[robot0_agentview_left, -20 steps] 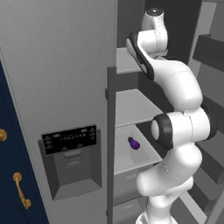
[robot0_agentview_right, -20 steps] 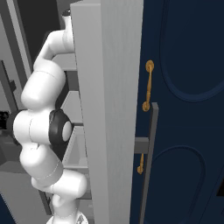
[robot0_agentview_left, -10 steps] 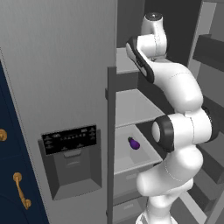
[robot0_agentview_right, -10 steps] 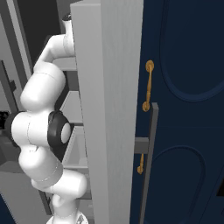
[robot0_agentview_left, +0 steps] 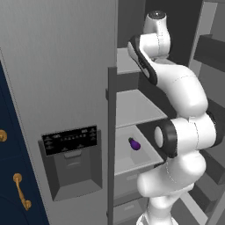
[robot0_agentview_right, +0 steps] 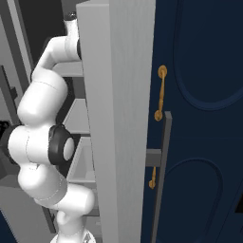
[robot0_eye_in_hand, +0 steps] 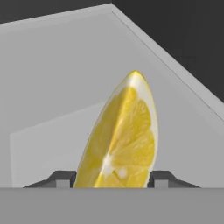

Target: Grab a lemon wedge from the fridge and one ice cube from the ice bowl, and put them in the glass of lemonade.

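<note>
The lemon wedge (robot0_eye_in_hand: 122, 135) stands upright, bright yellow with its cut face toward the camera, on a grey shelf (robot0_eye_in_hand: 52, 87) of the fridge. My gripper (robot0_eye_in_hand: 112, 179) has one dark fingertip against each side of the wedge's base and is shut on it. The arm (robot0_agentview_left: 176, 83) reaches up into the top of the open fridge (robot0_agentview_left: 66, 66), over its upper shelves (robot0_agentview_left: 132, 107). The ice bowl and the glass of lemonade are out of view.
A small purple eggplant (robot0_agentview_left: 134, 144) lies on a lower fridge shelf. The dispenser recess (robot0_agentview_left: 72, 158) is in the left door. The open right fridge door (robot0_agentview_right: 118, 118) stands close beside the arm, and navy cabinets (robot0_agentview_right: 199, 95) with gold handles (robot0_agentview_right: 161, 92) are behind it.
The arm's upper links were nearly still a second ago and have dipped very slightly since. Fridge doors and eggplant are unchanged.
</note>
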Robot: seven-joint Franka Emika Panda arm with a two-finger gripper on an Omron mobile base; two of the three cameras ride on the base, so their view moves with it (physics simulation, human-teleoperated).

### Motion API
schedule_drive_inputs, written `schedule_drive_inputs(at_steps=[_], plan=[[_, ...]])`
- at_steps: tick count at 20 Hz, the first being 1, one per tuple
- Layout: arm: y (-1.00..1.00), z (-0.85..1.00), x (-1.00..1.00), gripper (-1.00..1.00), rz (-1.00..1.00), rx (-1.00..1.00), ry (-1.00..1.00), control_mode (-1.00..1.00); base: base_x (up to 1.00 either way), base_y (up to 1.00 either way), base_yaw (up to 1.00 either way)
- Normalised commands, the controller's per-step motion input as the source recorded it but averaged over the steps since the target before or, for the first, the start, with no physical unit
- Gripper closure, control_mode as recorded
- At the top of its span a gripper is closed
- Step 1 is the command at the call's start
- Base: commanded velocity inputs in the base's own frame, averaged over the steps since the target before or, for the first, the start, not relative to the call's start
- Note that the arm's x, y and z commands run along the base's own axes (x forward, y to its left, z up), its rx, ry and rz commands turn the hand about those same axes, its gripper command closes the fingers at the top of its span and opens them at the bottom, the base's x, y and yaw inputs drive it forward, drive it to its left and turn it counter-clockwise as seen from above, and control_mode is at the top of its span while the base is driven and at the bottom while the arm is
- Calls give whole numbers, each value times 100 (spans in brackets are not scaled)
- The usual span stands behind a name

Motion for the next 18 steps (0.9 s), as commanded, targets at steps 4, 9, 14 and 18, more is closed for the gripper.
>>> schedule_drive_inputs(at_steps=[4,9,14,18], plan=[[34,0,-100,100,16,0,-21,-100,0,0,0],[41,0,-100,100,18,0,-8,-100,0,0,0],[4,-17,-98,100,8,3,1,-100,0,0,0],[0,-9,-100,100,0,2,6,-100,0,0,0]])
